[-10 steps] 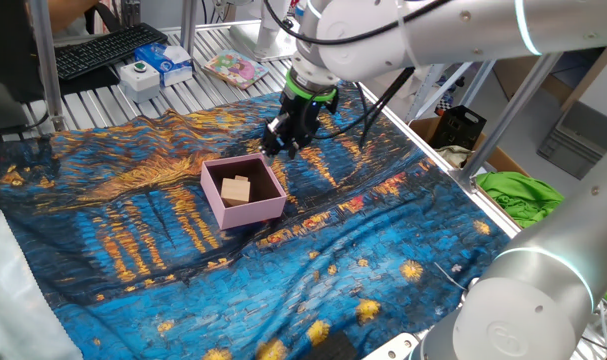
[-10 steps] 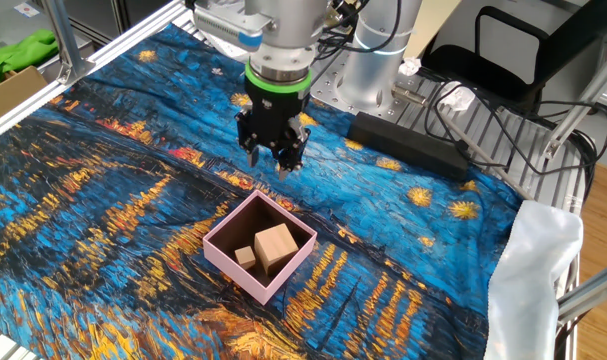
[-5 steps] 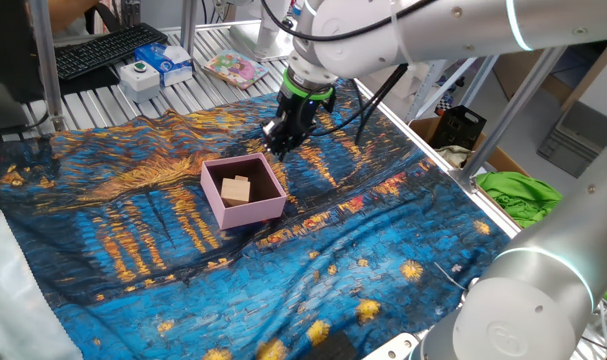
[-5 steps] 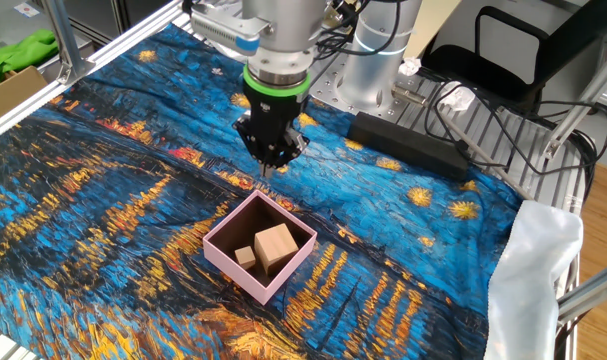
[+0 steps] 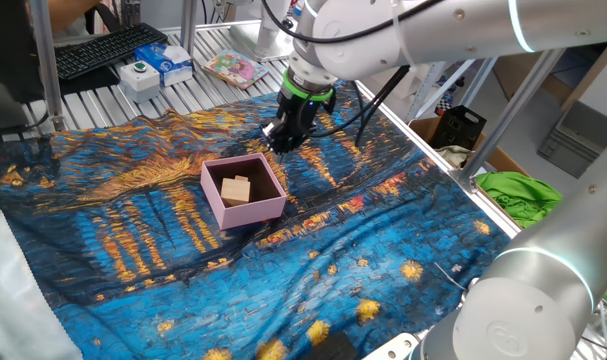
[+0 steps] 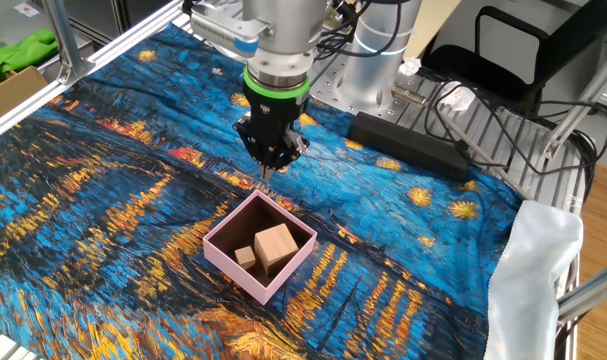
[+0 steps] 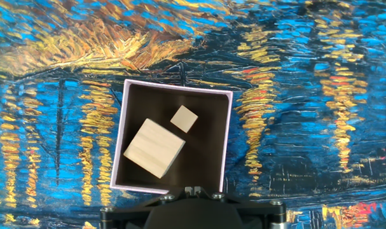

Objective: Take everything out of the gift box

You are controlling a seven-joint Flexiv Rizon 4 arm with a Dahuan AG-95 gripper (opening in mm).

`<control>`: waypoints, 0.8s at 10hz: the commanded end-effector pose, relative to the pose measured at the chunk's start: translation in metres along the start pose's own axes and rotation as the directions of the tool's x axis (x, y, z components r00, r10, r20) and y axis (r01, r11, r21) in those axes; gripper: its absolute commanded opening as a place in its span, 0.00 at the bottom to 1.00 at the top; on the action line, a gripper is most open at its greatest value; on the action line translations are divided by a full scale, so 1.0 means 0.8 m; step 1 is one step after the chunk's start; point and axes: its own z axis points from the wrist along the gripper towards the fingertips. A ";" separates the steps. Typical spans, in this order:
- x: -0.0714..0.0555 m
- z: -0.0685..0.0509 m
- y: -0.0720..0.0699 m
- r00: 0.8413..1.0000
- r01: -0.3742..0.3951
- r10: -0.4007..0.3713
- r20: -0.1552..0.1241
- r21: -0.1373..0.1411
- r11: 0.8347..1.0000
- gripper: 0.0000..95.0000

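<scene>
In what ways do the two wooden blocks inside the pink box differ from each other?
Size: the larger block is several times bigger than the small cube.
Place: in the hand view the larger block lies toward the lower left of the gift box, the small cube nearer its middle, up and to the right.
Height: in the other fixed view the larger block stands taller than the small cube.
Both are pale tan wood, turned askew to the walls.

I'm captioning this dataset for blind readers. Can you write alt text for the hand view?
Seen from above, an open pink gift box with a dark interior holds two pale wooden blocks, a large block and a small cube, apart. It sits on a blue-and-gold painted cloth.
</scene>
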 end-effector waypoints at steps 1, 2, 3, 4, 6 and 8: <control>-0.001 0.006 0.003 0.998 -0.055 0.055 0.004 0.003 0.998 0.00; -0.001 0.010 0.004 0.997 -0.079 0.079 0.004 0.002 0.997 0.00; -0.002 0.013 0.006 0.994 -0.107 0.107 0.004 0.001 0.994 0.00; -0.003 0.017 0.007 0.992 -0.124 0.124 0.004 0.001 0.992 0.00; -0.004 0.024 0.009 0.987 -0.158 0.158 0.004 -0.001 0.987 0.00; -0.006 0.031 0.013 0.981 -0.195 0.195 0.003 -0.001 0.981 0.00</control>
